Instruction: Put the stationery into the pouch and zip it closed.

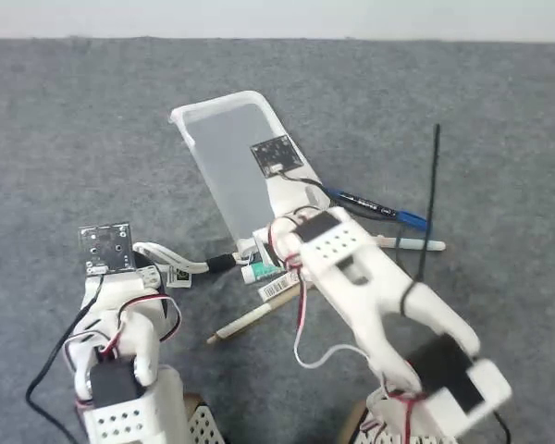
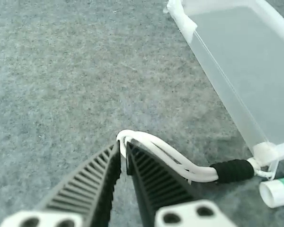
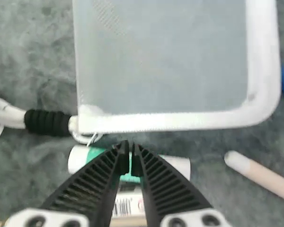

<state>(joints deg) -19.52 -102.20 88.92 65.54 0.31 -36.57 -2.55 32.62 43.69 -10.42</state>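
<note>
High view: I count one translucent white zip pouch [image 1: 224,153] lying flat mid-table and four loose stationery pieces near its zip end: one blue pen [image 1: 377,209], one white-capped cream pen [image 1: 412,243], one green-and-white tube [image 1: 259,271] and one barcode-labelled cream stick [image 1: 250,321]. My left gripper [image 2: 123,149] hangs above the table, fingers shut on nothing, near the white cord loop [image 2: 199,172] at the pouch's corner. My right gripper [image 3: 129,151] hangs over the tube, just beside the zip edge, fingers pressed nearly together.

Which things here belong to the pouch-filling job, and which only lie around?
Job: translucent white zip pouch; white cord pull; green-and-white tube; blue pen; white pen; beige stick.
Lying about: thin black wire; grey mat.
</note>
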